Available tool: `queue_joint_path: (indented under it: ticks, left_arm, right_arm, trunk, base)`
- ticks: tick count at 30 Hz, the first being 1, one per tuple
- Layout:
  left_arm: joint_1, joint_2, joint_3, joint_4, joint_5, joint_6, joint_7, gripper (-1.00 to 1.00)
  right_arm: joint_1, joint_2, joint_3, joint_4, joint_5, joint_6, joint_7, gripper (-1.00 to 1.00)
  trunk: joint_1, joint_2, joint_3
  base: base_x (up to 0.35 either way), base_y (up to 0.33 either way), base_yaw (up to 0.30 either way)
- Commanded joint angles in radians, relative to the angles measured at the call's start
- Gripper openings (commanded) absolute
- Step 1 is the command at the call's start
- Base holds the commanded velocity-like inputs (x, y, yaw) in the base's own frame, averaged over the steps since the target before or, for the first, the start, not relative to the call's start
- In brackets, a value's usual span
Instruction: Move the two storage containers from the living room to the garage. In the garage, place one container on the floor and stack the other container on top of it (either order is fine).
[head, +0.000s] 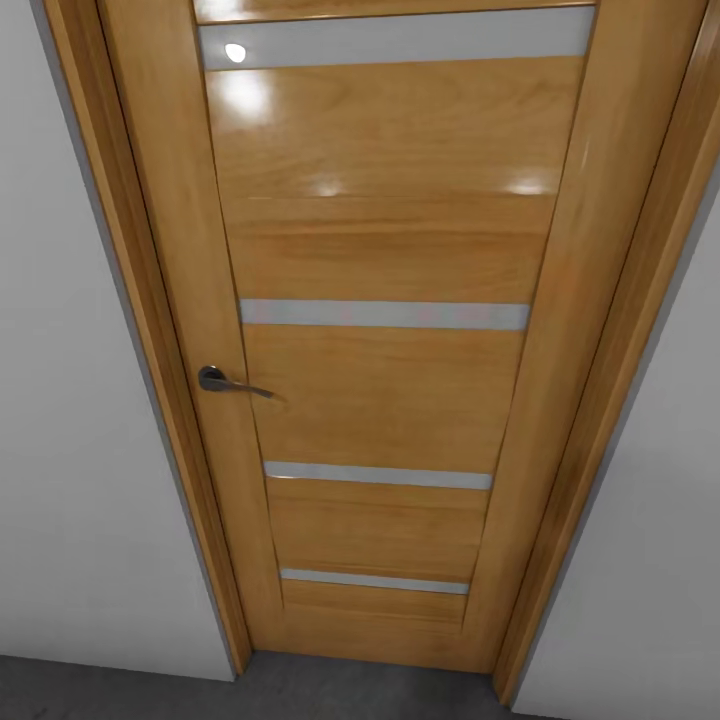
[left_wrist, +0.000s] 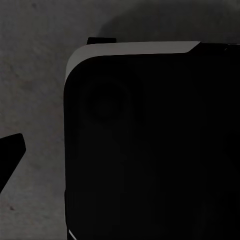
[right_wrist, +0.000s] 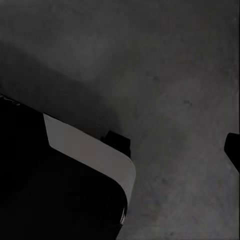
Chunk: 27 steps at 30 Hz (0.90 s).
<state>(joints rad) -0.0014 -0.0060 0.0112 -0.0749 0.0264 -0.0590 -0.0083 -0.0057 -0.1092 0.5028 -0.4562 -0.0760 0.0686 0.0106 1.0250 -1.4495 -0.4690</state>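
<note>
Both wrist views look down past the robot's dark base onto the grey concrete floor; whether either set of jaws is spread or pressed together cannot be told. Ahead stands a closed wooden door with its handle, no container in sight. This looks like transit between rooms, and the next move calls for opening that door.

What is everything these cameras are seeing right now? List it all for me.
door: one, glossy honey-coloured wood, shut, straight ahead in the head view
glass strips: four, pale grey, running across the door panel at different heights
door handle: one, dark metal lever, on the door's left side at mid height
door frame: one, same wood, around the door
walls: two stretches, white-grey, either side of the frame
floor: dark grey, at the foot of the door; also rough and speckled in both wrist views
robot body: black rounded bulk with a light grey edge, low over the floor, seen in both wrist views
</note>
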Motion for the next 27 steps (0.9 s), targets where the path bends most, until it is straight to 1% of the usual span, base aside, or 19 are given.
queue_joint_path:
  ticks: [1, 3, 5, 7, 10, 11, 15, 16, 17, 19, 21, 24, 27]
  left_arm:
    - [0.000, 0.000, 0.001, 0.000, 0.003, -0.002, -0.001, 1.00]
    - [0.000, 0.000, 0.001, 0.000, 0.003, -0.002, -0.001, 1.00]
    - [0.000, 0.000, 0.001, 0.000, 0.003, -0.002, -0.001, 1.00]
    - [0.000, 0.000, 0.001, 0.000, 0.003, -0.002, -0.001, 1.00]
    - [0.000, 0.000, 0.001, 0.000, 0.003, -0.002, -0.001, 1.00]
    - [0.000, 0.000, 0.001, 0.000, 0.003, -0.002, -0.001, 1.00]
    - [0.000, 0.000, 0.001, 0.000, 0.003, -0.002, -0.001, 1.00]
    - [0.000, 0.000, 0.001, 0.000, 0.003, -0.002, -0.001, 1.00]
    - [0.000, 0.000, 0.001, 0.000, 0.003, -0.002, -0.001, 1.00]
    - [0.000, 0.000, 0.001, 0.000, 0.003, -0.002, -0.001, 1.00]
    - [0.000, 0.000, 0.001, 0.000, 0.003, -0.002, -0.001, 1.00]
    - [0.000, 0.000, 0.001, 0.000, 0.003, -0.002, -0.001, 1.00]
    - [0.000, 0.000, 0.001, 0.000, 0.003, -0.002, -0.001, 1.00]
  right_arm:
    - [0.000, -0.014, 0.004, -0.081, -0.009, 0.050, 0.001, 1.00]
    - [0.000, -0.022, 0.002, -0.162, -0.008, 0.096, 0.001, 1.00]
    - [0.000, -0.024, 0.001, -0.210, -0.008, 0.122, 0.001, 1.00]
    - [0.000, -0.026, 0.000, -0.275, -0.008, 0.154, 0.000, 1.00]
    - [0.000, -0.027, -0.001, -0.395, -0.008, 0.230, -0.004, 1.00]
    - [0.000, -0.027, -0.001, -0.418, -0.008, 0.246, -0.004, 1.00]
    - [0.000, -0.027, -0.003, -0.642, -0.006, 0.381, -0.015, 1.00]
    - [0.000, -0.027, -0.004, -0.671, -0.006, 0.399, -0.018, 1.00]
    - [0.000, -0.026, -0.005, -0.756, -0.006, 0.453, -0.032, 1.00]
    - [0.000, -0.026, -0.005, -0.860, -0.006, 0.519, -0.053, 1.00]
    - [0.000, -0.023, -0.006, -0.943, -0.005, 0.573, -0.076, 1.00]
    - [-0.005, -0.018, -0.006, -1.027, -0.004, 0.640, -0.106, 1.00]
    - [-0.033, -0.015, -0.006, -1.070, -0.004, 0.684, -0.122, 1.00]
  trunk:
    - [0.000, -0.001, -0.001]
    - [0.000, -0.001, -0.001]
    - [0.000, -0.001, -0.001]
    - [0.000, -0.001, -0.001]
    - [0.000, -0.001, -0.001]
    - [0.000, -0.001, -0.001]
    - [0.000, -0.001, -0.001]
    - [0.000, -0.001, -0.001]
    - [0.000, -0.001, -0.001]
    - [0.000, -0.001, -0.001]
    - [0.000, -0.001, -0.001]
    - [0.000, -0.001, -0.001]
    - [0.000, -0.001, -0.001]
  base:
    - [0.000, 0.000, 0.000]
    - [0.000, 0.000, 0.000]
    - [0.000, 0.000, 0.000]
    - [0.000, 0.000, 0.000]
    - [0.000, 0.000, 0.000]
    - [0.000, 0.000, 0.000]
    - [0.000, 0.000, 0.000]
    - [0.000, 0.000, 0.000]
    - [0.000, 0.000, 0.000]
    - [0.000, 0.000, 0.000]
    - [0.000, 0.000, 0.000]
    - [0.000, 0.000, 0.000]
    - [0.000, 0.000, 0.000]
